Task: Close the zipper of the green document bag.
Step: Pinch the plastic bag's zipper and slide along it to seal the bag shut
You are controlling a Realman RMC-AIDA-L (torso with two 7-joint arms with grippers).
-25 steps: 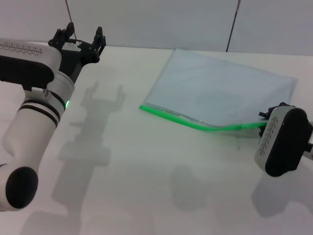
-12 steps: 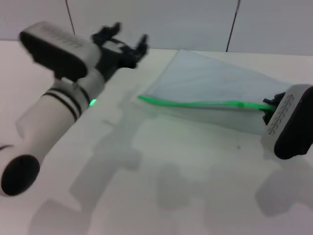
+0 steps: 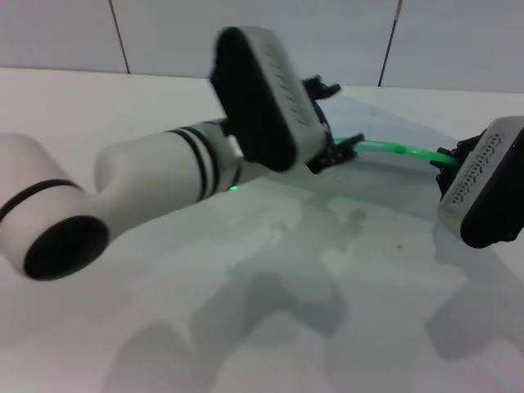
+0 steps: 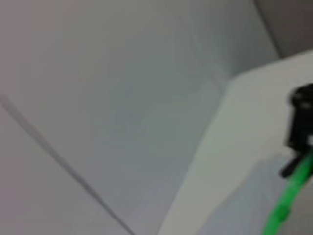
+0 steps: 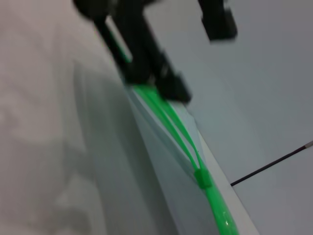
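Observation:
The green document bag (image 3: 393, 176) is a translucent pouch at the right, its green edge raised off the white table. The zipper (image 3: 397, 151) runs as a bright green strip between my two grippers. My right gripper (image 3: 450, 160) grips its right end, mostly hidden behind the wrist housing. My left gripper (image 3: 334, 119) has reached across to about the middle of the strip, fingers apart, one finger at the strip. The right wrist view shows the zipper (image 5: 171, 132) split into two strands that merge at a small green nub (image 5: 203, 178).
My left forearm (image 3: 164, 176) stretches across the middle of the white table (image 3: 270, 327) and hides the bag's left part. A pale wall (image 3: 164, 33) with dark seams rises behind the table's far edge.
My left arm swung right from the far-left corner to about the middle of the bag's green edge. My right gripper lifted the green edge off the table, and the strip now hangs taut.

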